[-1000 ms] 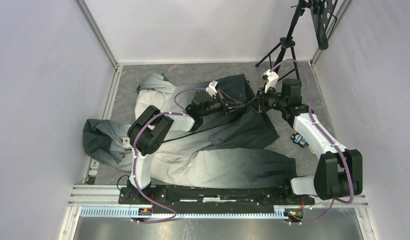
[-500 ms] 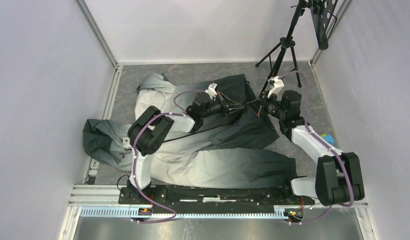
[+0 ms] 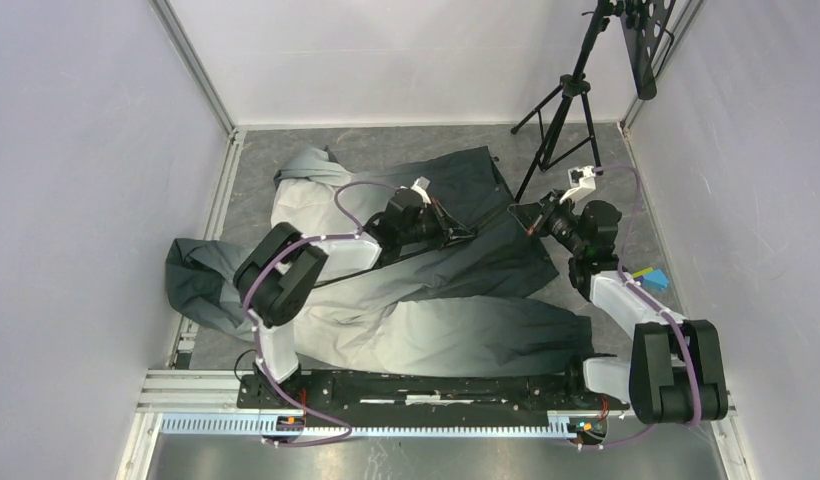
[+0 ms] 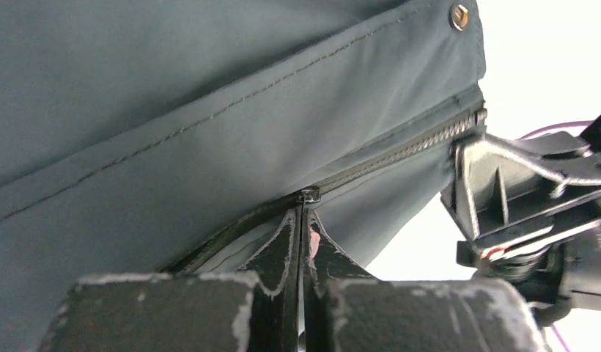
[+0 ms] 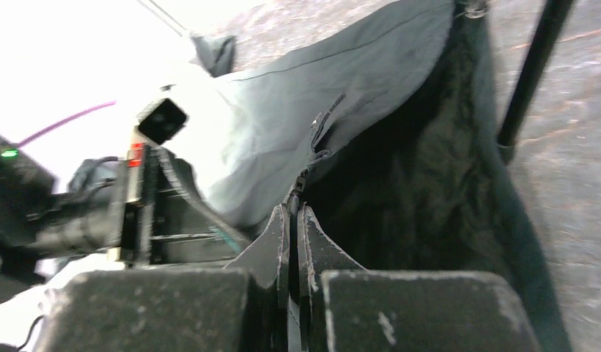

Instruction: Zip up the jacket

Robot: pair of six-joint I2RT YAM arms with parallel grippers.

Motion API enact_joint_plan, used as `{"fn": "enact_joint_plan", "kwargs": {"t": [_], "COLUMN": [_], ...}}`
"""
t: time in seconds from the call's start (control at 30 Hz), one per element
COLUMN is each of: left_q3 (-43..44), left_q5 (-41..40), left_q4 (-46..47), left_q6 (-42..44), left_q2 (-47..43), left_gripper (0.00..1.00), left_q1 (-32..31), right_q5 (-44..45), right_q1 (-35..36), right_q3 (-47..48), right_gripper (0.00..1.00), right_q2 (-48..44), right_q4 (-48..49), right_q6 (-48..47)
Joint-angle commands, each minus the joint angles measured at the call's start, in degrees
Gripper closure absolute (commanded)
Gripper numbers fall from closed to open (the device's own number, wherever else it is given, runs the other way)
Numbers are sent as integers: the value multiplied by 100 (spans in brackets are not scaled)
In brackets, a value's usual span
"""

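The jacket (image 3: 436, 320) lies spread on the grey floor, pale grey at the sleeves and dark at the hem. My left gripper (image 3: 464, 234) is shut on the zipper slider (image 4: 309, 195), its fingertips pinched together just below it (image 4: 303, 211). From the slider the zipper teeth (image 4: 407, 150) run taut toward my right gripper (image 3: 527, 214). That gripper (image 5: 292, 209) is shut on the jacket's hem edge (image 5: 312, 158) at the zipper's end, with the dark lining (image 5: 429, 183) to its right. The two grippers face each other a short way apart.
A black tripod (image 3: 561, 110) stands just behind the right gripper, one leg (image 5: 528, 81) close beside the jacket's hem. A small blue and yellow object (image 3: 654, 277) lies on the floor by the right arm. White walls enclose the floor on three sides.
My right gripper has shut on the hem and drawn back to the right, stretching the zipper taut. My left gripper stayed shut and shifted slightly toward me.
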Motion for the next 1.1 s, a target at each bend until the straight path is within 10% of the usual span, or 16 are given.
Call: {"fn": "enact_joint_plan", "kwargs": {"t": [0.0,0.57,1.07], "left_q3": [-100,-700,-1074], "left_q5": [-596,-2368,-4665], "left_q4": [-1844,-6283,-6923], "left_q6": [1737,4368,4905], "left_q2": [-846,-3842,-4893], "left_gripper": [98,98,98], "left_q1": [166,2564,4885], "right_q5": [913,4058,4267], "right_q1": [-155,-151,-151], "right_q3": [498,869,451], "right_gripper": [100,100,100], "right_q2": [-487,-257,272], "right_q4": [-409,-1966,-1454], "right_q6": [-823,-1537,-1758]}}
